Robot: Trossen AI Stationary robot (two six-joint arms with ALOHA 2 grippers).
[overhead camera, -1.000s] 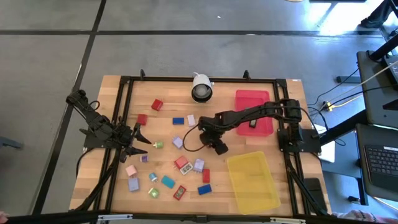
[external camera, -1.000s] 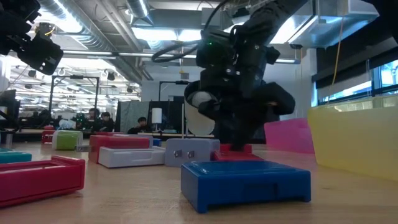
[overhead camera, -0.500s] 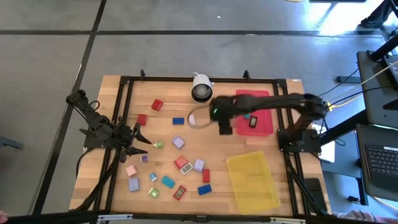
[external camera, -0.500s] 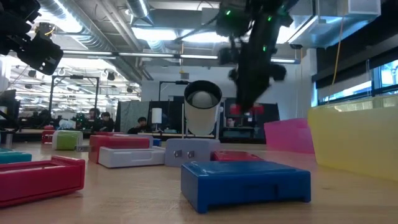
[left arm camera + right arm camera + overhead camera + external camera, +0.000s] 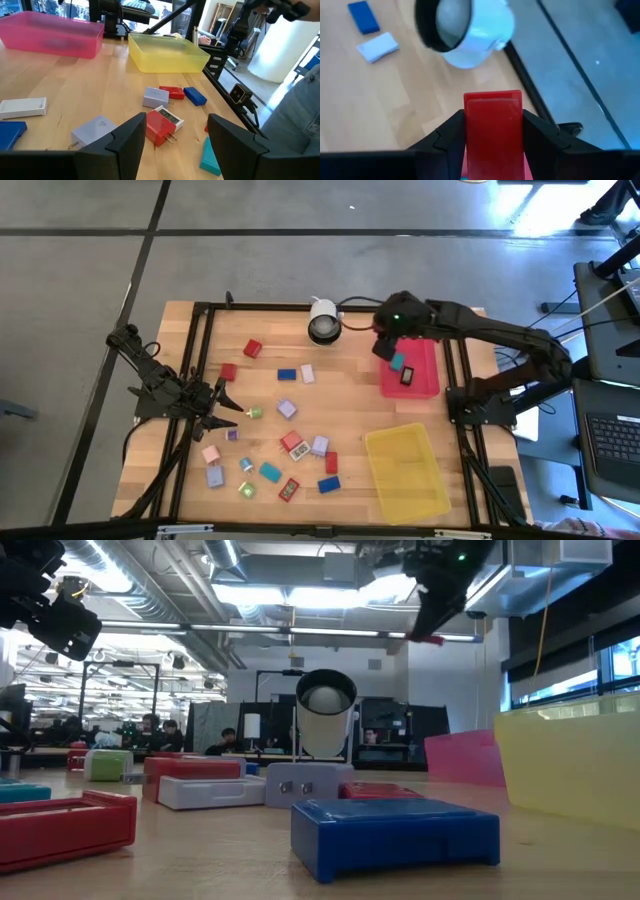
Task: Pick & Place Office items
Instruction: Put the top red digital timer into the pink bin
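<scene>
Office items (image 5: 270, 450), lots of small flat blocks in red, blue, teal, lilac, pink and green, lie spread over the left and middle of the wooden table (image 5: 350, 405) in the high view. From largest to smallest: the table fills the middle of that picture. The yellow tray (image 5: 407, 473) sits at its lower right, and the red tray (image 5: 425, 375) sits above it at the upper right with a small dark thing (image 5: 407, 377) and a teal block (image 5: 397, 363) inside. The right arm (image 5: 480, 335) reaches in from the right side toward the top middle. Its right gripper (image 5: 385, 348) hangs over the left edge of the red tray, up off the table, and its two fingers are pinching a red block (image 5: 493, 131). In the right wrist view that red block fills the space between the dark fingers. The left arm (image 5: 150, 375) waits at the left edge of the table, and its left gripper (image 5: 228, 408) has its fingers apart with nothing between them. The white round camera (image 5: 323, 320) stands at the top middle of the table, just left of the red tray. In the low view a blue block (image 5: 395, 830) lies close at the bottom middle, with a red block (image 5: 60, 825) at the lower left. People (image 5: 160, 730) sit far back in the room on the left.
</scene>
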